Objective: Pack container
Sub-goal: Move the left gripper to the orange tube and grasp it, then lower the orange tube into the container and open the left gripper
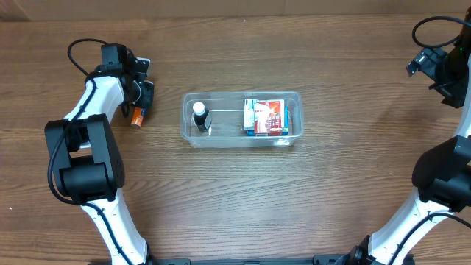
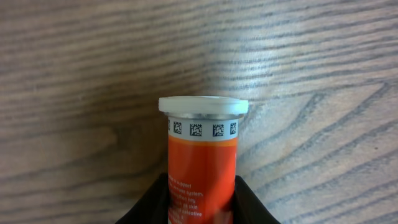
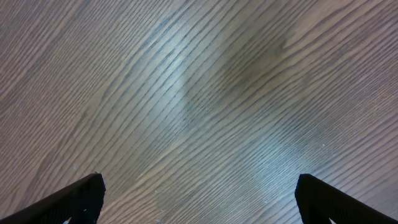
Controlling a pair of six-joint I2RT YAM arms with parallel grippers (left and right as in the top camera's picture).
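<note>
At the far left, the left gripper (image 1: 141, 99) clamps a white-capped orange tube (image 2: 202, 168). The container (image 1: 188, 118) sits mid-table, holding a dark bottle (image 1: 201, 118) and a red box (image 1: 268, 116). Far right, the right gripper (image 3: 199, 199) hangs with its fingers spread wide.

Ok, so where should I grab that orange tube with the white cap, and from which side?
Grip the orange tube across its round body, below the white cap, coming from above. It's a slim, straight cylinder, so a pinch seats evenly on opposite sides; the cap flares wider and might pop off. The left gripper sits that way now, fingers against both sides.
</note>
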